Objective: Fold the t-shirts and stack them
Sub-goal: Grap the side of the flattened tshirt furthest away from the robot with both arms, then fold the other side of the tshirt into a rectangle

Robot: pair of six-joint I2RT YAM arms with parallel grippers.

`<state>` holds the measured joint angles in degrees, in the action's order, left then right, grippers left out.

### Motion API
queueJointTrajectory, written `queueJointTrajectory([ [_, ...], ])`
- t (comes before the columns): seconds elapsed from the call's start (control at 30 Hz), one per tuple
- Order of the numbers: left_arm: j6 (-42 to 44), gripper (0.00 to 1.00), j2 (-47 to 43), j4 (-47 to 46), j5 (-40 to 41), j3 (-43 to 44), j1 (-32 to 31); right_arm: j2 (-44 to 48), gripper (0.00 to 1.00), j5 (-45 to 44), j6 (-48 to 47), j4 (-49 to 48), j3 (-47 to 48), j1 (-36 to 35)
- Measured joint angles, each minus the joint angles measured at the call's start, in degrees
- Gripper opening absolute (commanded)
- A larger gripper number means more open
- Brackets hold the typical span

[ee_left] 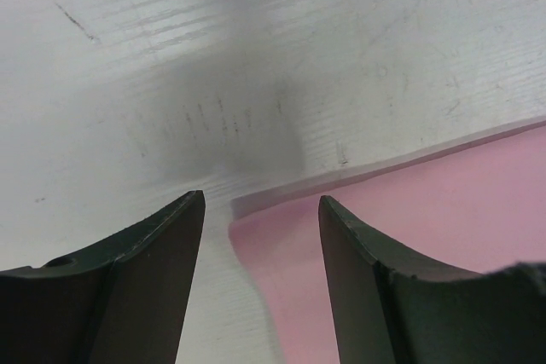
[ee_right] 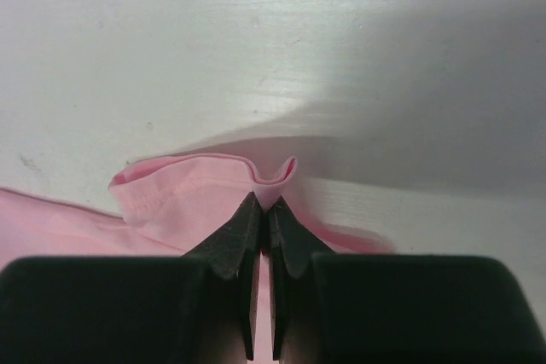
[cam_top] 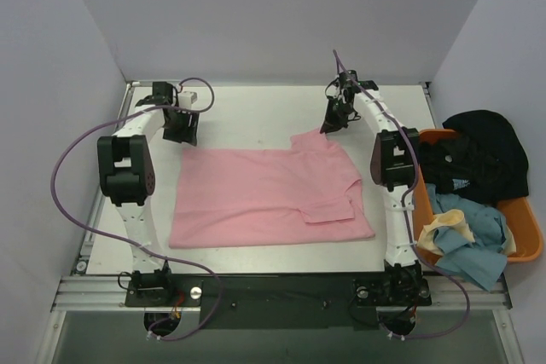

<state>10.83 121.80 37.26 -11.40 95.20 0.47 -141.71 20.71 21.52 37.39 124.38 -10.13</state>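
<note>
A large light pink t-shirt (cam_top: 264, 193) lies spread flat on the white table, with one sleeve folded over near its right side. My right gripper (ee_right: 266, 204) is at the shirt's far right corner (cam_top: 328, 130), shut on a pinched fold of the pink hem (ee_right: 277, 178). My left gripper (ee_left: 260, 210) hovers low over the far left corner (cam_top: 182, 138) with its jaws open. The corner of pink cloth (ee_left: 281, 279) lies between the fingers, not gripped. A black t-shirt (cam_top: 478, 155) and a light blue one (cam_top: 469, 240) sit in the tub.
An orange plastic tub (cam_top: 529, 236) at the right table edge holds the black and light blue shirts and a cream cloth (cam_top: 448, 228). White walls close the table on three sides. Purple cables loop off both arms.
</note>
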Motion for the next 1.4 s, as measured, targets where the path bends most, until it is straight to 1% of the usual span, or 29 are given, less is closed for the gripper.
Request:
queueJointTrajectory([
  [0.17, 0.2, 0.66, 0.0, -0.13, 0.68, -0.39, 1.27, 2.01, 0.0, 0.68, -0.37, -0.57, -0.22, -0.35],
  [0.2, 0.22, 0.64, -0.02, -0.33, 0.7, -0.79, 1.38, 2.29, 0.0, 0.76, -0.46, -0.72, -0.22, -0.46],
  [0.23, 0.26, 0.58, -0.02, -0.39, 0.72, -1.22, 1.4, 2.45, 0.0, 0.83, -0.57, -0.81, -0.22, -0.5],
  [0.27, 0.28, 0.54, 0.07, -0.35, 0.74, -1.62, 1.38, 2.54, 0.0, 0.87, -0.61, -0.87, -0.22, -0.66],
  [0.3, 0.33, 0.46, 0.2, -0.13, 0.83, -1.79, 1.38, 2.56, 0.0, 0.9, -0.63, -0.9, -0.26, -0.74],
  [0.33, 0.37, 0.43, 0.44, -0.09, 0.9, -1.79, 1.36, 2.64, 0.0, 1.01, -0.68, -1.16, -0.57, -0.81],
  [0.37, 0.46, 0.36, 0.79, -0.17, 0.92, -1.7, 1.33, 2.67, 0.0, 1.07, -0.74, -1.22, -0.96, -0.81],
  [0.4, 0.63, 0.31, 1.16, -0.2, 0.9, -1.66, 1.33, 2.69, 0.0, 1.18, -0.79, -1.2, -1.38, -0.81],
  [0.43, 0.87, 0.21, 1.51, -0.22, 1.01, -1.64, 1.33, 2.71, 0.0, 1.2, -0.83, -1.27, -1.88, -0.81],
  [0.47, 1.07, 0.15, 1.53, -0.28, 0.92, -1.55, 1.36, 2.75, 0.0, 1.22, -0.9, -1.22, -2.38, -0.79],
  [0.5, 1.36, 0.05, 1.53, -0.2, 0.92, -1.55, 1.36, 2.82, 0.0, 1.22, -1.03, -1.22, -2.86, -0.79],
  [0.53, 1.68, 0.0, 1.55, -0.2, 0.9, -1.6, 1.38, 3.06, 0.0, 1.22, -1.07, -1.22, -3.37, -0.79],
  [0.7, 3.41, 0.0, 1.18, 0.13, -0.2, -2.08, 1.38, 6.71, 0.0, 1.36, -2.01, -1.2, -7.13, -0.79],
  [0.87, 5.62, 0.0, -2.93, 3.06, -2.82, -5.46, 1.33, 16.02, 0.0, 2.12, -3.43, -1.73, -15.02, -0.81],
  [0.97, 7.82, 0.0, -8.15, 4.98, -3.93, -8.07, 1.09, 23.58, 0.0, 2.25, -4.22, -2.45, -22.43, -1.14],
  [1.17, 14.23, 0.0, -21.11, 9.77, -3.89, -15.47, 0.96, 40.22, 0.0, 2.32, -5.33, -3.28, -43.82, -2.38],
  [1.27, 17.44, 0.0, -24.04, 13.22, -3.17, -18.45, 0.96, 45.57, 0.0, 2.29, -5.31, -2.89, -52.02, -2.97],
  [1.4, 21.18, 0.0, -24.74, 15.63, -1.09, -23.74, 0.96, 49.94, 0.0, 2.29, -4.7, -3.58, -60.98, -3.06],
])
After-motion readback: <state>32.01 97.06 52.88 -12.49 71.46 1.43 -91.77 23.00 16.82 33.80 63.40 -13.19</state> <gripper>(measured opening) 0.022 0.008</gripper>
